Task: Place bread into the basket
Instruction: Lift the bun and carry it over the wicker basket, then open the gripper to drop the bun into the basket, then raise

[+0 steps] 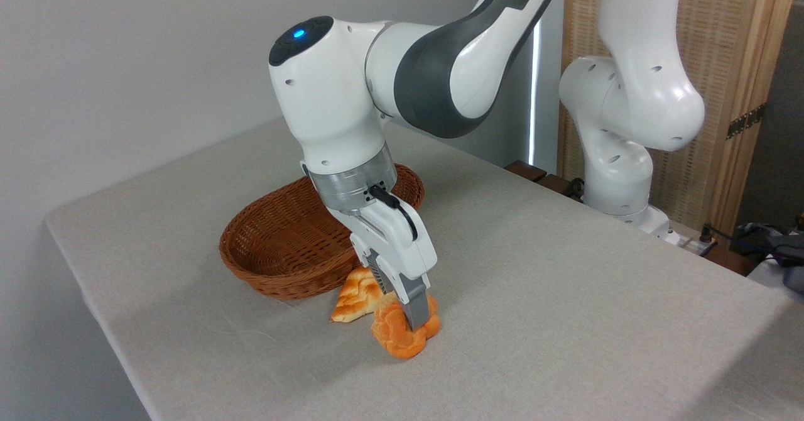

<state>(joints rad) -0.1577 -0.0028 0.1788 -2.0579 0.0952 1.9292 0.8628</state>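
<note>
orange bread (394, 339) between jaws

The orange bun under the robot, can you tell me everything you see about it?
The bun is small, round and orange-golden, with a lumpy, twisted surface like baked dough. It sits on the grey tablecloth, near the front of the table. The tool comes down on it from above, one grey finger across its front; the grip looks closed on it. A paler golden loaf lies just behind it, seemingly touching. The wicker basket is further back, apart from the bun.
</note>
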